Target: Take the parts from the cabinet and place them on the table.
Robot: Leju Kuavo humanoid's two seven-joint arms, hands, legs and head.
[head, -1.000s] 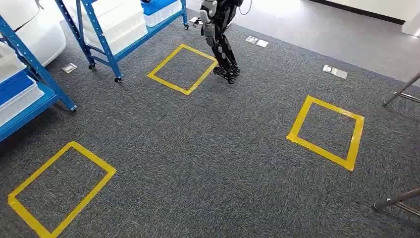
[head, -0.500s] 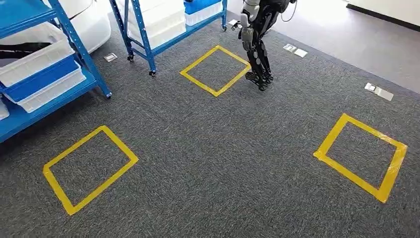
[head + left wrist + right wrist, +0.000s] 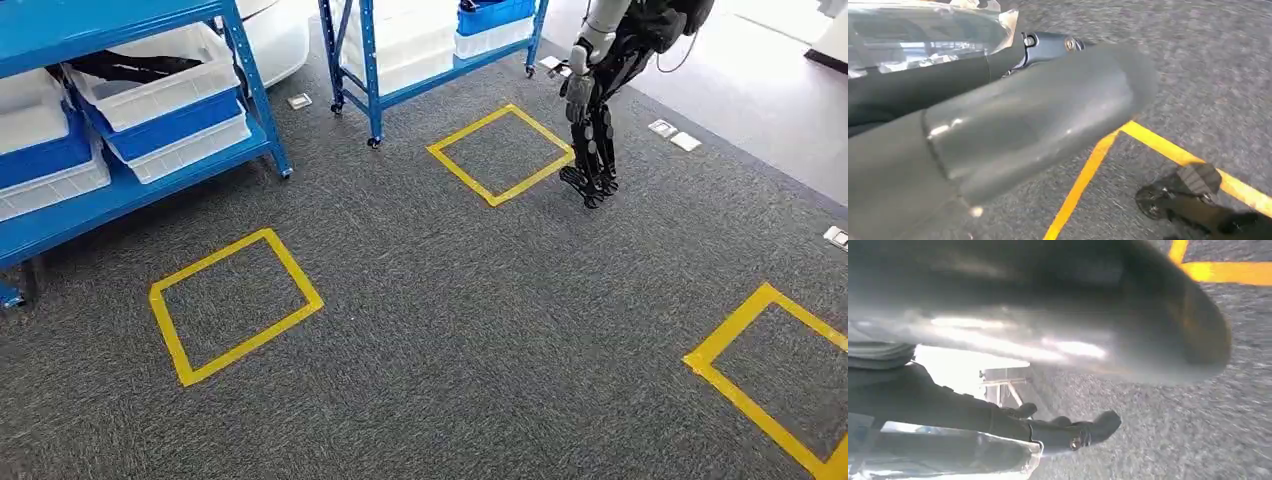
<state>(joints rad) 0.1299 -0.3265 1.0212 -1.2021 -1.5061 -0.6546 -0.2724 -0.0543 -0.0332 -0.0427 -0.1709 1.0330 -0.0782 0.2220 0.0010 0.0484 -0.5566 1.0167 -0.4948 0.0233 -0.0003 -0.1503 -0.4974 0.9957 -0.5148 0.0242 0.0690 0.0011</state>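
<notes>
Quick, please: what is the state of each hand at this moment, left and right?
Left hand: it holds a clear plastic bag.
Right hand: it holds a clear plastic bag.

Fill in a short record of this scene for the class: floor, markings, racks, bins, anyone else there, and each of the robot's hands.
floor: grey carpet
markings: yellow tape squares, one near, one far, one at the right
near rack: blue shelving
bins: white bin above a blue bin
far rack: blue, on wheels
other robot: stands beside the far square
left hand: clear wrapping by its fingers; grip unclear
right hand: likewise, grip unclear
</notes>
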